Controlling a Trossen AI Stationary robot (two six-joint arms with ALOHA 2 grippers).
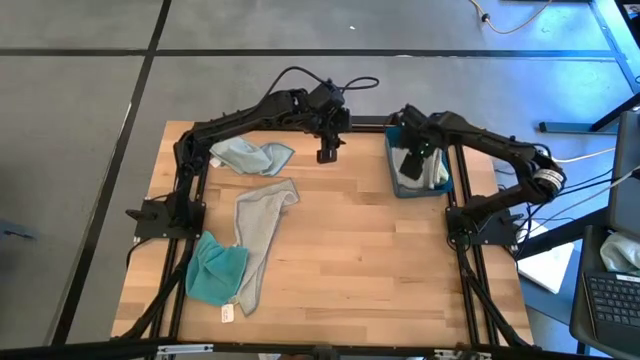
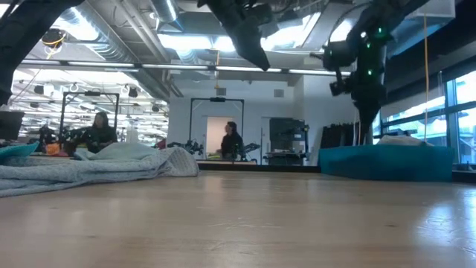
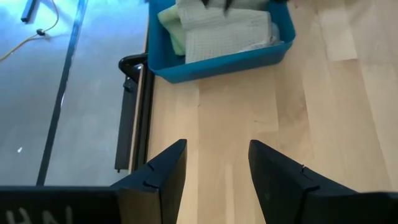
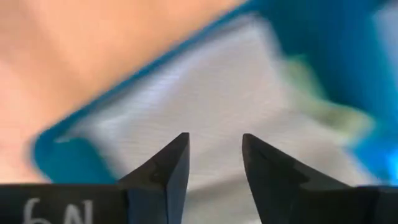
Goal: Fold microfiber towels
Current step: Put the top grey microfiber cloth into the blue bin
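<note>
Three loose microfiber towels lie on the table's left half: a pale blue one [image 1: 250,156] at the far side, a long grey one [image 1: 262,235] in the middle and a teal one [image 1: 215,270] toward the near edge. Folded towels [image 3: 224,34] lie in a blue tray [image 1: 393,178] at the far right. My left gripper [image 3: 217,165] hangs open above bare wood at the far middle, left of the tray. Over the tray, my right gripper [image 4: 214,158] points down, open, above a light grey folded towel [image 4: 211,93], with nothing between its fingers.
A small white tag [image 1: 227,314] lies by the grey towel's near end. Bare wood [image 1: 380,260] spreads over the table's middle and near right. In the low view the crumpled towels [image 2: 97,165] rise at the left and the tray's wall [image 2: 387,164] at the right.
</note>
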